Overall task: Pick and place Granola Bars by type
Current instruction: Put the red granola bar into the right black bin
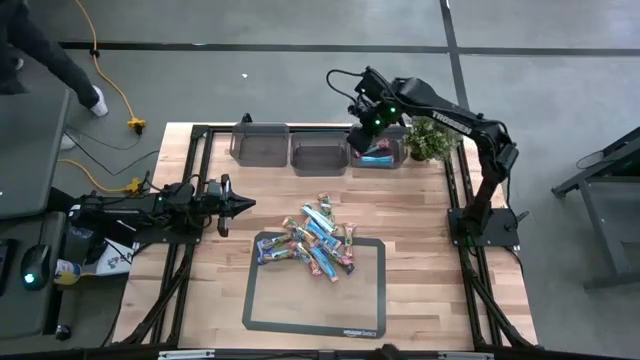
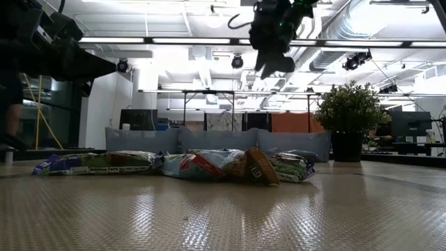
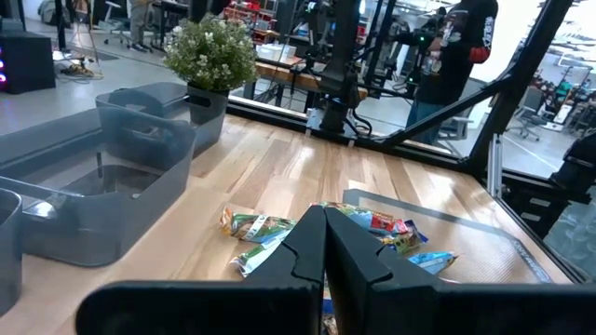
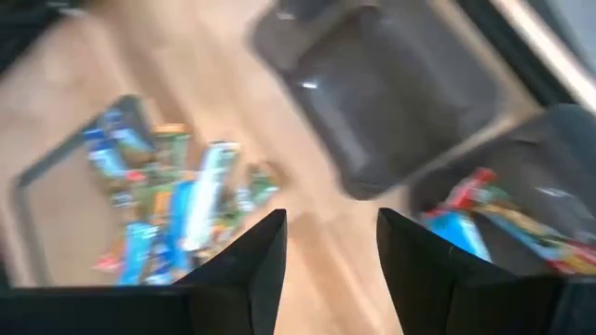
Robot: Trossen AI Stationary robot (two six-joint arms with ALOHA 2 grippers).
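Right gripper [image 1: 366,128] up high over the far side of the table [image 1: 420,300], fingers [image 4: 264,249] spread apart with nothing between them. Right below it and a bit to one side, a grey bin [image 1: 379,152] with a few bars [image 4: 461,223] inside, blue and red-orange ones. Next to that bin, a middle bin [image 1: 320,156], and past that, a third bin [image 1: 259,142]; from above, those two look empty. On the other side of the gripper, close by, a small green plant in a dark pot [image 1: 430,140].

Farther from the gripper, toward the near side of the table, a heap of Granola Bars [image 1: 316,240] lying partly on a dark-edged mat [image 1: 365,310]. Blue, green and orange wrappers all mixed up and touching each other. From table height, the heap [image 2: 174,166] looks flat and low, with the three bins in a row behind it.

Left gripper [image 1: 240,204] raised well above the table at its left edge, squeezed tight with nothing in it, pointing toward the heap. Just past its tips, the nearest bars [image 3: 256,228].

Off the table, a person's leg and shoe [image 1: 95,100] on the floor near a yellow cord [image 1: 115,90].
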